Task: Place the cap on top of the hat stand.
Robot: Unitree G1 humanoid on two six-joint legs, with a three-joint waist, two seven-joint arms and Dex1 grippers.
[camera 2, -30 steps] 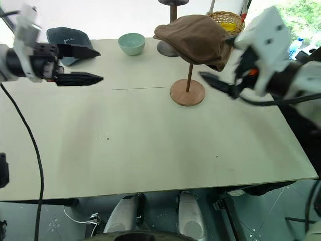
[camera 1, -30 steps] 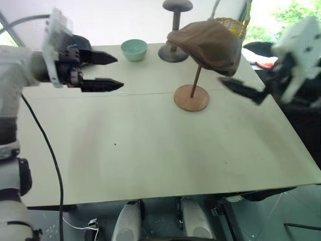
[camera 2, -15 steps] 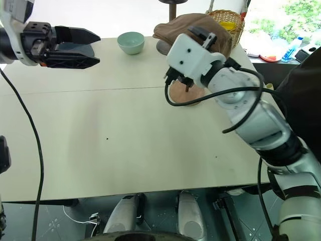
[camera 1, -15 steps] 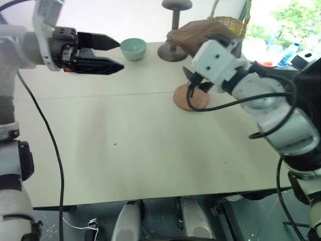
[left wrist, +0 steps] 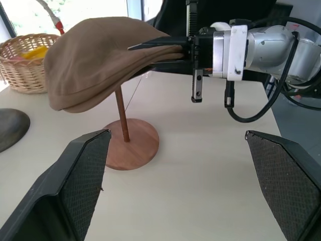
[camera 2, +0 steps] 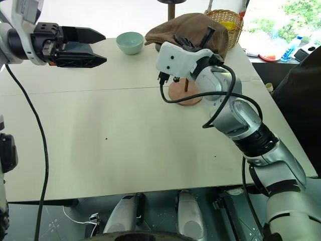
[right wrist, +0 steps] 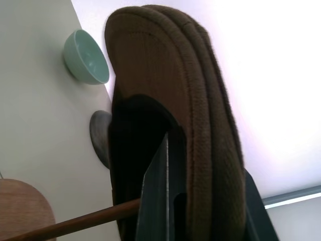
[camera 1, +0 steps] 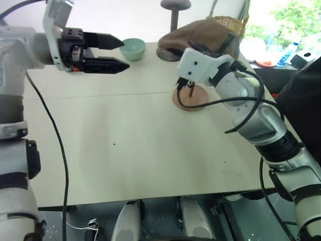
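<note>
pinching the cap (left wrist: 95,60) at its brim edge, the right hand (left wrist: 165,50) is clamped — soft, light cloth, likely to sag; left hand (camera 1: 108,52) spread, empty.

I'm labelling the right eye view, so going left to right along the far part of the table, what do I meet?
Left tool → green bowl → cap, sitting on the hat stand with the right tool shut on its brim → wicker basket.

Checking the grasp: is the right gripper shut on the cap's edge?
Yes, the right gripper pinches the cap's brim.
</note>
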